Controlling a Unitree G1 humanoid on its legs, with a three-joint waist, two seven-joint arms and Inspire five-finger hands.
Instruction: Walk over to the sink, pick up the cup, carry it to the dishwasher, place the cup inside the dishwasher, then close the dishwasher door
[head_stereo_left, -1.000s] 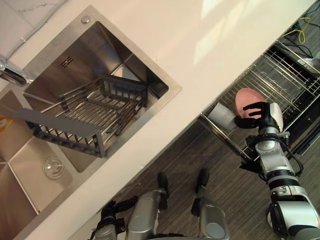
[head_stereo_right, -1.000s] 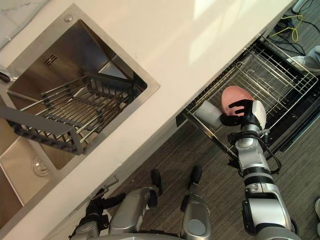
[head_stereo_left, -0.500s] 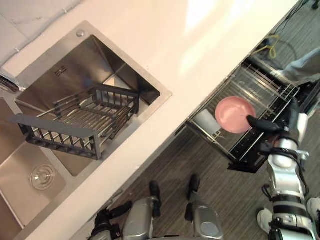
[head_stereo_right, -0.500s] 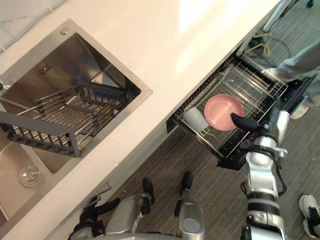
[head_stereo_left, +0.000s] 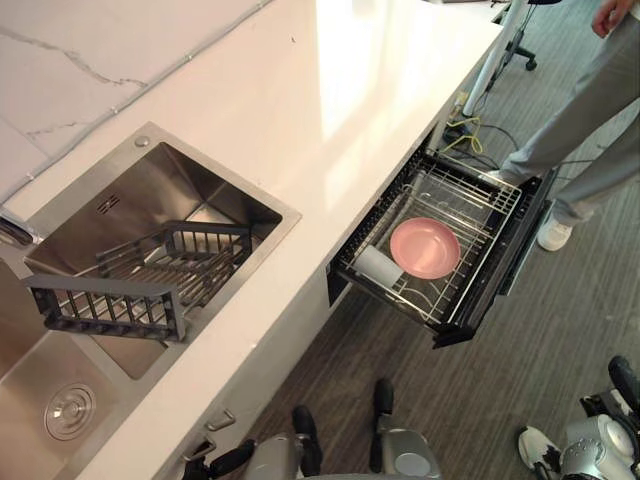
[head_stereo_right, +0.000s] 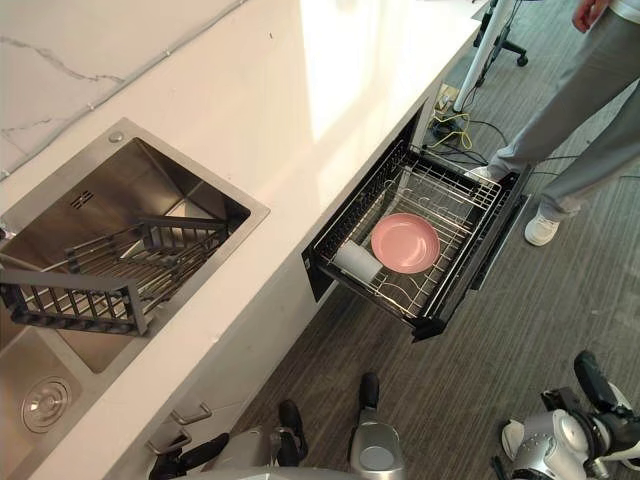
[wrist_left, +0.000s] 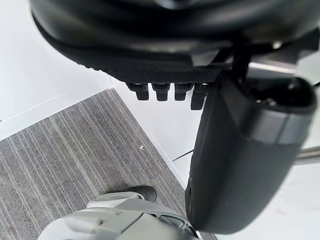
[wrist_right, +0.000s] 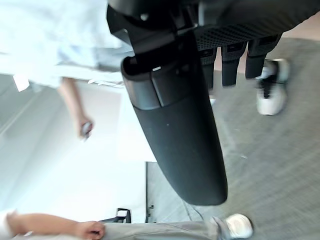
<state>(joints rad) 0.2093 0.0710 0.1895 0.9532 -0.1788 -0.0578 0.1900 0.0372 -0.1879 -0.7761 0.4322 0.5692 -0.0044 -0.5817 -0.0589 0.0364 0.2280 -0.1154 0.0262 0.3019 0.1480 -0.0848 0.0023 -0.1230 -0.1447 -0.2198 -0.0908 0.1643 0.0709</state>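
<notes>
The white cup (head_stereo_left: 380, 265) lies on its side in the wire rack of the dishwasher drawer (head_stereo_left: 495, 275), beside a pink plate (head_stereo_left: 425, 248). The drawer stands pulled out from under the counter. My right hand (head_stereo_right: 592, 378) hangs low at the lower right, well clear of the drawer, over the floor. Its own wrist view shows its thumb (wrist_right: 180, 125) and relaxed fingers (wrist_right: 235, 55) holding nothing. My left hand (head_stereo_left: 225, 460) hangs by the counter front at the lower left, and its fingers (wrist_left: 165, 91) hold nothing either.
The steel sink (head_stereo_left: 215, 205) holds a dark drainer basket (head_stereo_left: 140, 280), set in the white counter (head_stereo_left: 330, 110). A person (head_stereo_left: 585, 110) in grey trousers stands just beyond the open drawer. Cables (head_stereo_left: 465, 140) lie on the floor by the counter's end.
My right hand has come off the rack by the pink plate and dropped to the lower right. The camera has swung, bringing the whole drawer and a person into view. The cup stays in the rack.
</notes>
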